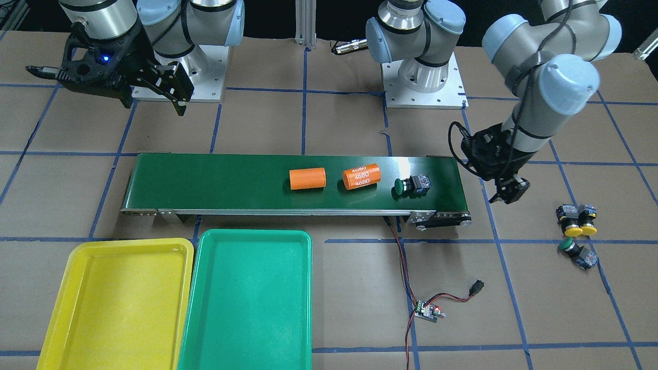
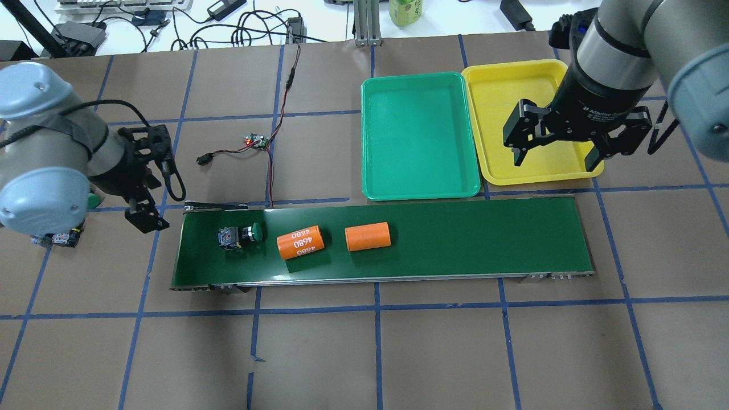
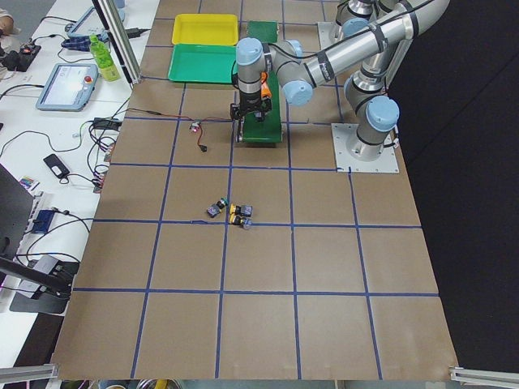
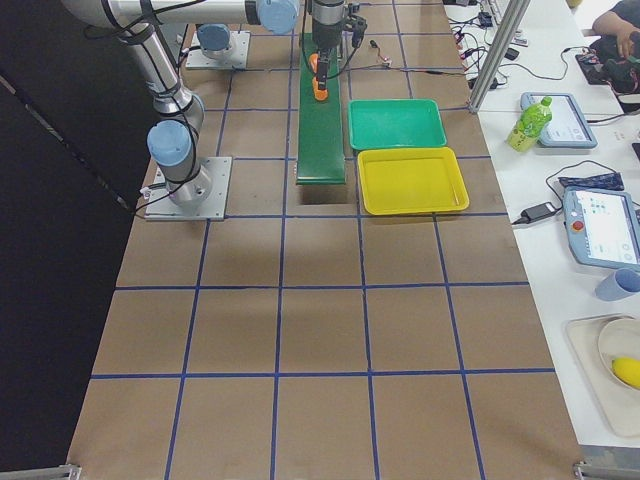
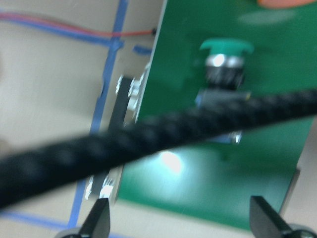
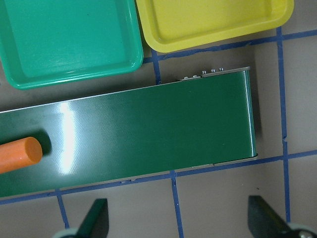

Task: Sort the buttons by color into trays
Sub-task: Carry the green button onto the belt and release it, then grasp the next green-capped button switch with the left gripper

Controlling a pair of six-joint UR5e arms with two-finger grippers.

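Observation:
One green button (image 1: pixel 411 186) lies on its side at the end of the conveyor belt (image 1: pixel 216 180); it also shows in the overhead view (image 2: pixel 239 236) and the left wrist view (image 5: pixel 225 64). Two yellow buttons (image 1: pixel 578 220) and a second green button (image 1: pixel 576 253) lie on the table off that end. My left gripper (image 1: pixel 506 192) is open and empty, just past the belt's end, close to the belt's green button. My right gripper (image 2: pixel 555 159) is open and empty above the empty end of the belt. The green tray (image 2: pixel 418 136) lies beside the yellow tray.
Two orange cylinders, one plain (image 1: pixel 307 179) and one marked 4680 (image 1: pixel 361 176), lie mid-belt. A small circuit board (image 1: pixel 427 311) with red and black wires lies on the table by the belt. A black cable (image 5: pixel 148 144) crosses the left wrist view.

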